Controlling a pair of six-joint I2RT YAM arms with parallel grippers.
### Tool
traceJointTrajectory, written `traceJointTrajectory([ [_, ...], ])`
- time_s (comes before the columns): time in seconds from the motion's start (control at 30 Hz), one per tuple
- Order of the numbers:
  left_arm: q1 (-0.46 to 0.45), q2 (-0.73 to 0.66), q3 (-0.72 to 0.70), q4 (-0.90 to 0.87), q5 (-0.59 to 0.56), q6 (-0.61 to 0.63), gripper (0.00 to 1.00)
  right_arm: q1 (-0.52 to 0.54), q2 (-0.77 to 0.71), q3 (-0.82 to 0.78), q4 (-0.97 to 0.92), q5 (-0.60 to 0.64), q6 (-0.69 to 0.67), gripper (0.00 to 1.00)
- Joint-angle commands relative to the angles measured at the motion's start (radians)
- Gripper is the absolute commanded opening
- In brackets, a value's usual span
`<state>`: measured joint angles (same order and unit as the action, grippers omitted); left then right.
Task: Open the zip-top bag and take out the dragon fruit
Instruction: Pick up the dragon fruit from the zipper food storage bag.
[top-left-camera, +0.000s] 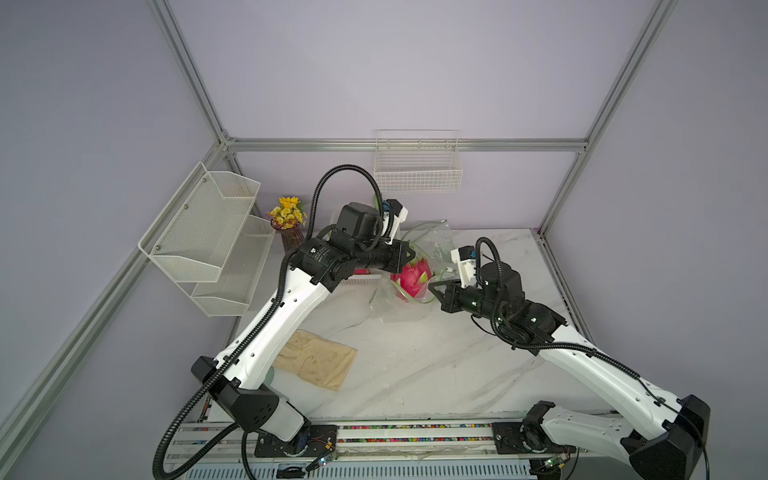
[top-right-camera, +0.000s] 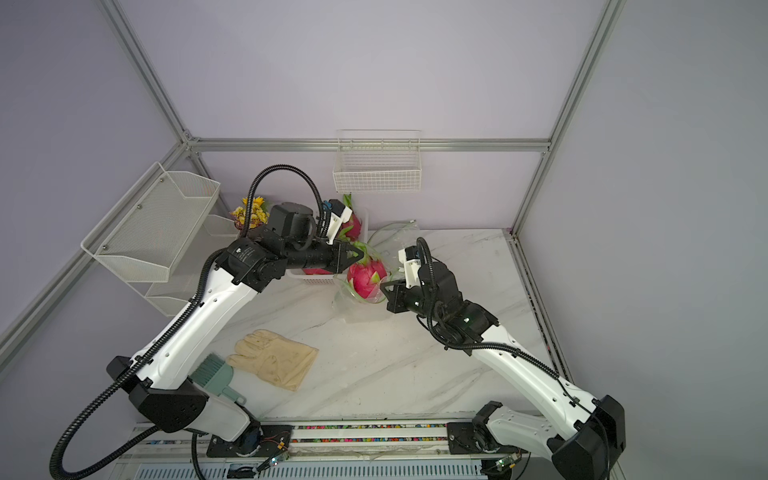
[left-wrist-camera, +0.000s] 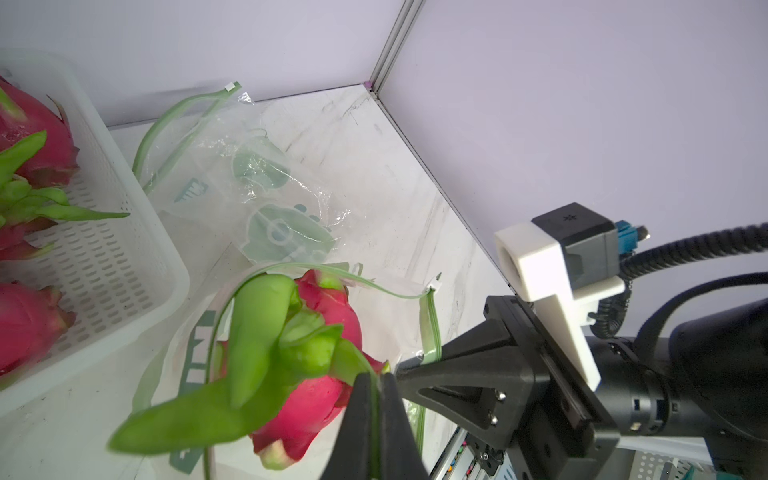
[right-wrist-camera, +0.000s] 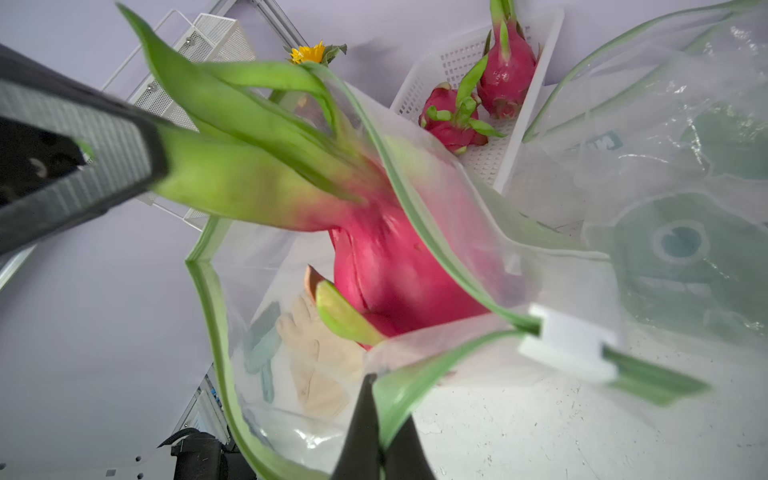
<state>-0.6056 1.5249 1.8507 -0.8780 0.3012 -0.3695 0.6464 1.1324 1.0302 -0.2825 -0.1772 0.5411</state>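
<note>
A magenta dragon fruit (top-left-camera: 413, 278) (top-right-camera: 365, 276) with green scales stands in the open mouth of a clear zip-top bag (top-left-camera: 386, 305) with a green zip rim, at the back middle of the table. My left gripper (top-left-camera: 411, 253) (left-wrist-camera: 376, 382) is shut on one of the fruit's green scales, above the fruit (left-wrist-camera: 307, 399). My right gripper (top-left-camera: 432, 287) (right-wrist-camera: 380, 399) is shut on the bag's green rim (right-wrist-camera: 419, 374), just right of the fruit (right-wrist-camera: 395, 257). The lower part of the fruit is veiled by the bag's film.
A white slotted basket (left-wrist-camera: 137, 249) (right-wrist-camera: 528, 104) behind the left gripper holds three other dragon fruits (right-wrist-camera: 507, 70) (right-wrist-camera: 449, 116). A second clear bag (left-wrist-camera: 257, 187) lies empty behind. A beige glove (top-left-camera: 320, 361) and a teal brush (top-right-camera: 212, 374) lie near the front left. A flower vase (top-left-camera: 292, 238) stands at the back.
</note>
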Motion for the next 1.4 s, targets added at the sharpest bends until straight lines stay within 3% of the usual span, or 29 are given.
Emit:
traceJointTrajectory([
  [0.0, -0.002, -0.058, 0.054, 0.032, -0.027, 0.037, 0.0, 0.004, 0.002, -0.014, 0.019, 0.012, 0.002, 0.0],
  [0.23, -0.002, -0.062, 0.088, 0.056, 0.037, 0.022, 0.0, 0.004, 0.008, -0.02, 0.031, 0.013, 0.006, 0.0],
  [0.53, -0.002, -0.081, 0.156, 0.07, 0.016, 0.022, 0.0, 0.004, 0.027, -0.022, 0.033, 0.019, 0.018, 0.0],
  [0.77, -0.002, -0.162, 0.105, 0.195, 0.015, -0.005, 0.0, 0.004, 0.049, -0.023, 0.045, 0.015, 0.023, 0.0],
  [1.17, 0.019, -0.182, 0.176, 0.272, -0.149, 0.061, 0.0, 0.004, 0.062, -0.01, 0.037, 0.021, 0.028, 0.0],
  [1.37, 0.078, -0.144, 0.206, 0.291, -0.2, 0.084, 0.0, 0.004, 0.014, 0.009, 0.001, 0.038, 0.022, 0.0],
])
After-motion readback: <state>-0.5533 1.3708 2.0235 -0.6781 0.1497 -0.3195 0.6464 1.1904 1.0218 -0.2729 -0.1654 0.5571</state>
